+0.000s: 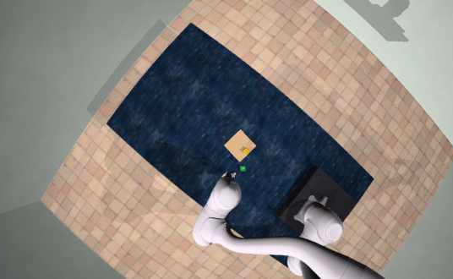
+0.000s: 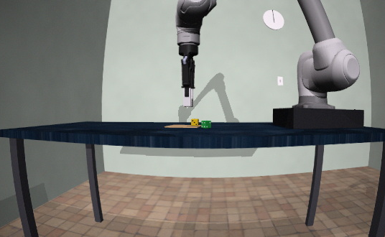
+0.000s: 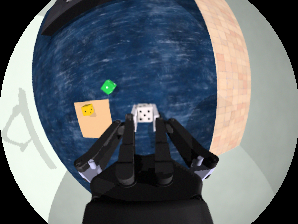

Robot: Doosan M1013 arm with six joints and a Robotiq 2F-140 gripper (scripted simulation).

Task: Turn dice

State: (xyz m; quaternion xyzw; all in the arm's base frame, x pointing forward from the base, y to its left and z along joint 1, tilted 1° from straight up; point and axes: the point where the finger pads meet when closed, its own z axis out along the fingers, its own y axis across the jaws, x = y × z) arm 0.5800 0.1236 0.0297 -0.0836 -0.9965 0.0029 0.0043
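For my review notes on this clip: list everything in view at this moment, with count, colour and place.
Table: one, dark blue top, dark legs, on a tiled floor.
Mat: one, tan, flat near the table's middle.
Yellow die: one, on the mat near its corner.
Green die: one, on the table just off the mat.
White die: one, held in the air above the table.
Wall clock: one, white, on the back wall.
Wall plate: one, white, back wall.
Base block: one, black, on the table's end.
Arm: one, white-grey.
Gripper: one, black, shut on the white die.
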